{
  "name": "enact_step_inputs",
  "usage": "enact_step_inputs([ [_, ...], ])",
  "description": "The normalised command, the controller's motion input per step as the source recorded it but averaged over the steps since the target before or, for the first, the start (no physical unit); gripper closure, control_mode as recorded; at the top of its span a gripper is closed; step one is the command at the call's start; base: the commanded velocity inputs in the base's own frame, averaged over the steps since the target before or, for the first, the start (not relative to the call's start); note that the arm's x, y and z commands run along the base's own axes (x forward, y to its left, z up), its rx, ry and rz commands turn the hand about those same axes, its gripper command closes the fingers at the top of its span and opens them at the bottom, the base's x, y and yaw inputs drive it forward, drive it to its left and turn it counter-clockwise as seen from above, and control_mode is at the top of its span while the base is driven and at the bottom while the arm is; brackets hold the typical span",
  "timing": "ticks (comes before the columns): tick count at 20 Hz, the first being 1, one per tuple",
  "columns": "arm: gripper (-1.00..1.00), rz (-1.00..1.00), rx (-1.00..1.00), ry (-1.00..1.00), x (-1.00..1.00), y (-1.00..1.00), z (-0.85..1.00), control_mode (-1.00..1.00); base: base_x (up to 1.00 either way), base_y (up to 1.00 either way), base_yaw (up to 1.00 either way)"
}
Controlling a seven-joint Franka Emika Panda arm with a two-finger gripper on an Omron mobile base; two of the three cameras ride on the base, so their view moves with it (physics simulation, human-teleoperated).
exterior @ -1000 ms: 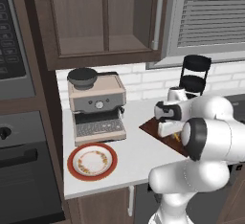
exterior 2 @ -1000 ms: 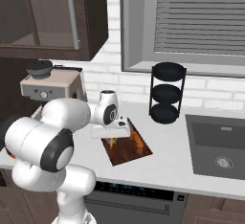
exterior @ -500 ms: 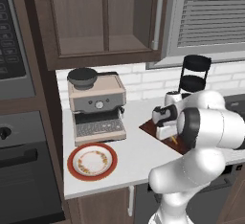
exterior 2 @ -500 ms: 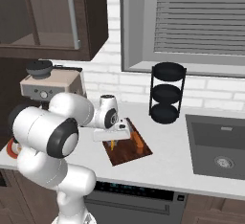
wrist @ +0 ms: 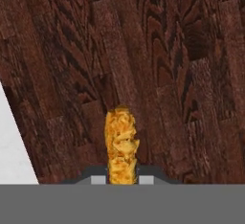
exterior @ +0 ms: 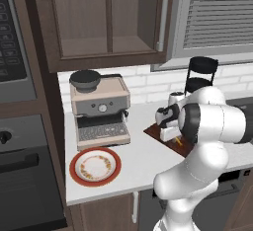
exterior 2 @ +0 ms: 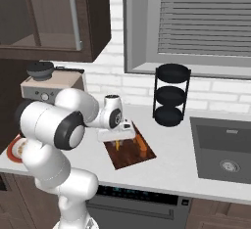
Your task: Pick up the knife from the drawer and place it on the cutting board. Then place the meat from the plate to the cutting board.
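My gripper (wrist: 122,177) points down close over the dark reddish-brown cutting board (wrist: 158,74), shut on the meat (wrist: 121,144), an orange-yellow strip standing between the finger tips. From the base views the gripper (exterior 2: 116,137) (exterior: 168,135) hovers at the board's (exterior 2: 128,155) (exterior: 157,130) left end. The knife's orange handle (exterior 2: 141,144) lies on the board just right of the gripper; its blade is hard to make out. The red-rimmed plate (exterior: 95,166) (exterior 2: 16,148) sits at the counter's front left. The drawer is out of view.
A coffee machine (exterior: 99,109) stands at the back left behind the plate. A black tiered rack (exterior 2: 170,95) is behind the board, and a sink (exterior 2: 225,147) lies to the right. Wall cabinets (exterior: 108,18) hang above.
The hand has shifted a little left and lower over the board with the meat, and the elbow has swung round.
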Motion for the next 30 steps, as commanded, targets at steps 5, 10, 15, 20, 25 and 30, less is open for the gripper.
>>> enact_step_inputs([
  [5,-1.00,0.01,0.00,0.00,0.00,0.00,0.00,-1.00,0.00,0.00,0.00],
  [10,-1.00,0.00,0.00,0.00,-0.06,0.00,0.10,-1.00,0.00,0.00,0.00],
  [15,-1.00,0.00,0.00,0.00,-0.37,0.00,0.49,-1.00,0.00,0.00,0.00],
  [20,-1.00,0.00,0.02,-0.01,-0.44,0.00,0.73,-1.00,0.00,0.00,0.00],
  [25,-1.00,0.00,0.07,-0.05,-0.65,-0.01,0.72,-1.00,0.00,0.00,0.00],
  [30,-1.00,0.00,0.19,-0.14,-0.75,-0.05,0.64,-1.00,0.00,0.00,0.00],
])
